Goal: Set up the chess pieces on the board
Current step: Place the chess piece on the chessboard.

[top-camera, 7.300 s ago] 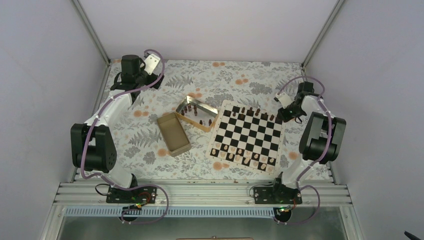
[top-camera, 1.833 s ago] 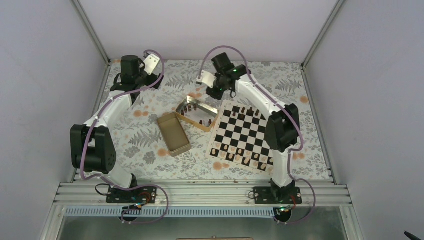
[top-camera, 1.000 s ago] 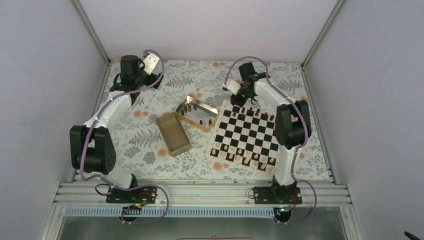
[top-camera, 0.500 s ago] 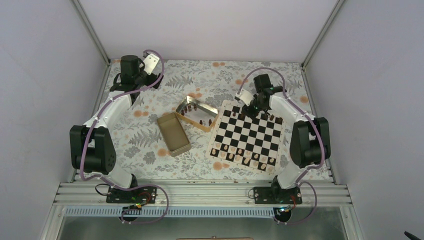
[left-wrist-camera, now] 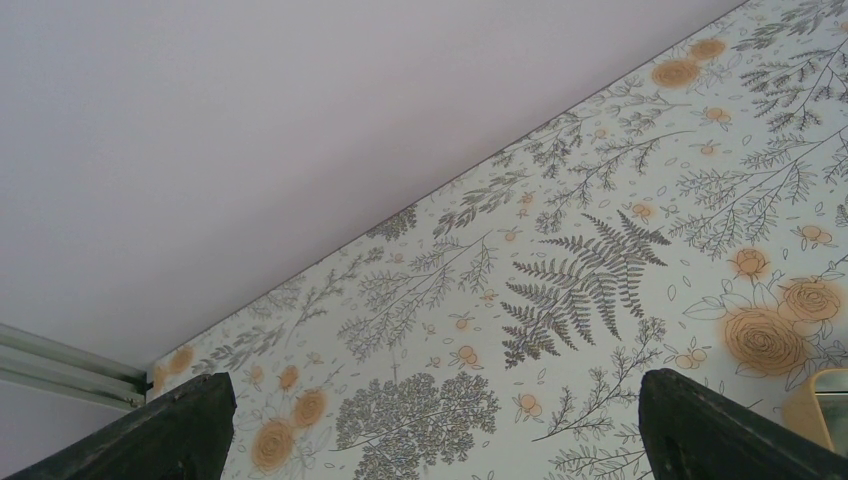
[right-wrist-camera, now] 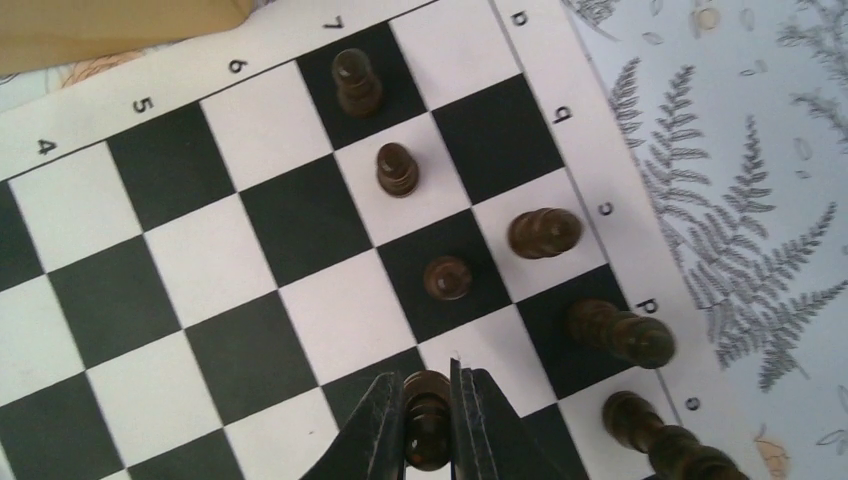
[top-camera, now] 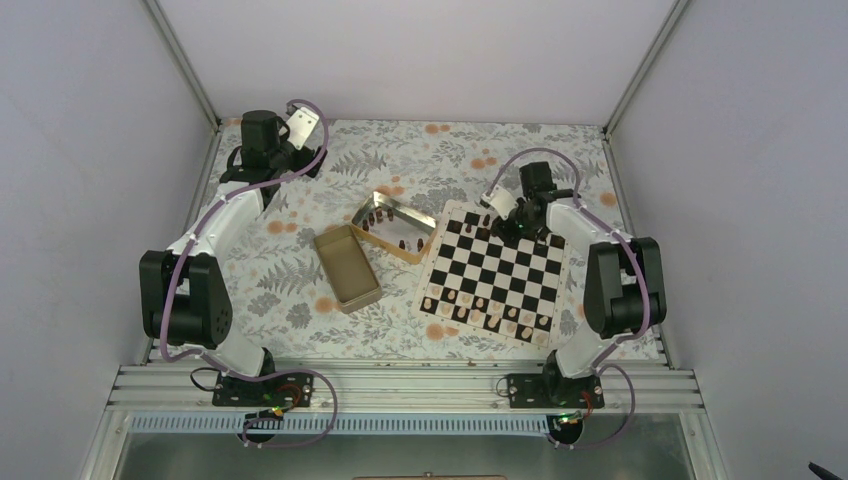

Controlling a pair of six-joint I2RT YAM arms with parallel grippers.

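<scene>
Right end effector (right-wrist-camera: 428,380): pressed onto a dark chess piece (right-wrist-camera: 427,432), pinching it upright between both fingers, low over the board (right-wrist-camera: 290,210)
Reason for hold: judged that a narrow grip on the piece's body keeps it vertical and keeps the fingers clear of neighbours during set-down
Held piece location: between the fingertips, over a square in the second row from the board's edge; contact with the board cannot be confirmed
Pawn row (right-wrist-camera: 397,168): three short dark pieces stand in line just ahead of the fingertips, so the held piece appears meant to extend that line
Back row (right-wrist-camera: 543,232): taller dark pieces stand to the right of the fingertips, along the lettered border
Left end effector (left-wrist-camera: 445,440): spread wide, holding nothing, over bare floral bench (left-wrist-camera: 600,270), well apart from the board; judged parked to leave working room
Supply tin (top-camera: 400,250): left of the right end effector, holding further dark pieces (top-camera: 378,218)
Progress: judged partial; the dark rows are incomplete
Risk: close spacing; opening the fingers may nudge an adjacent piece
</scene>
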